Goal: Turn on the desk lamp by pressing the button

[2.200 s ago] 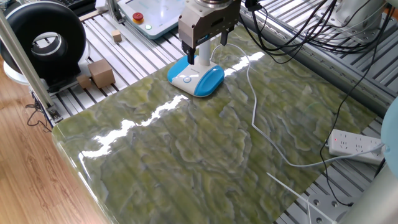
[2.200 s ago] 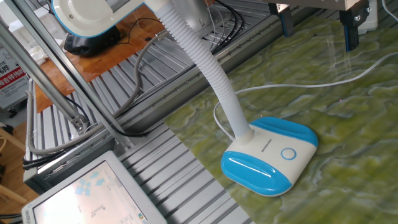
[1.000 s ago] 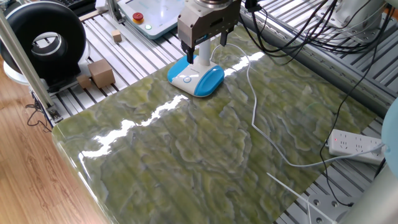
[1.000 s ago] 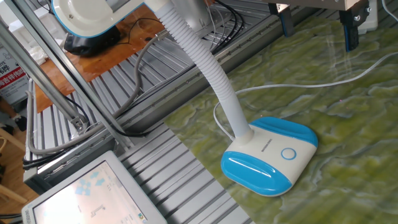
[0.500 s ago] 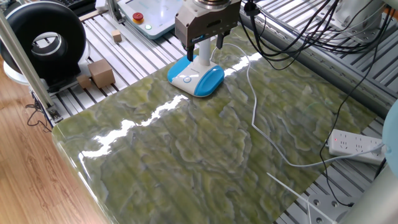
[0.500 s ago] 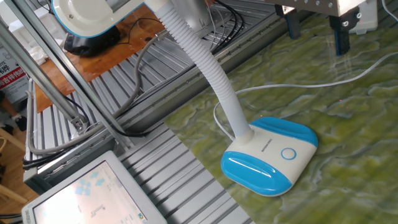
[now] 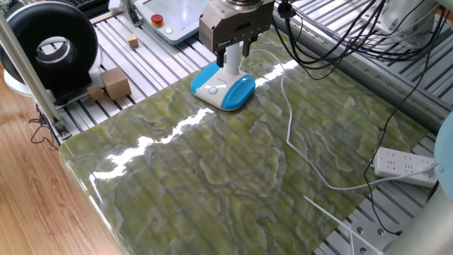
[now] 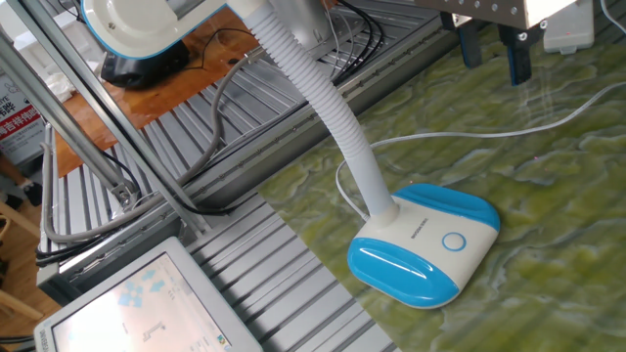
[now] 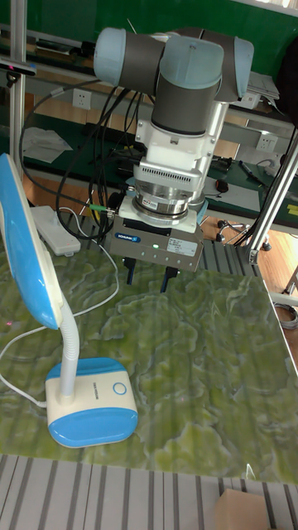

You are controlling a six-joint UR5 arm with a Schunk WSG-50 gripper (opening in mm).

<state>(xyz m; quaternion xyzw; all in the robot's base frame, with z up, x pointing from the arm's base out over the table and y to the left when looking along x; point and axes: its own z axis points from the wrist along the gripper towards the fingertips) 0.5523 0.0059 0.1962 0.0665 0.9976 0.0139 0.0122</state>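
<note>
Green marbled tabletop (image 7: 233,170), arm above it. Lamp (image 9: 91,411) sits near one tabletop edge, blue base flat, white stem bending up to the head. Tool (image 8: 489,49) hangs above the tabletop behind the lamp, well apart from the base, touching nothing. Two dark fingers (image 9: 130,271) point down with a clear gap between them, so spread. Button (image 8: 453,242) is the small ringed circle on the white face, clear of the stem. To press well, I'd say: come across over the face, avoid stem and cord (image 7: 288,113), bring one fingertip straight down on the ring centre, push lightly so the light base doesn't skid.
</note>
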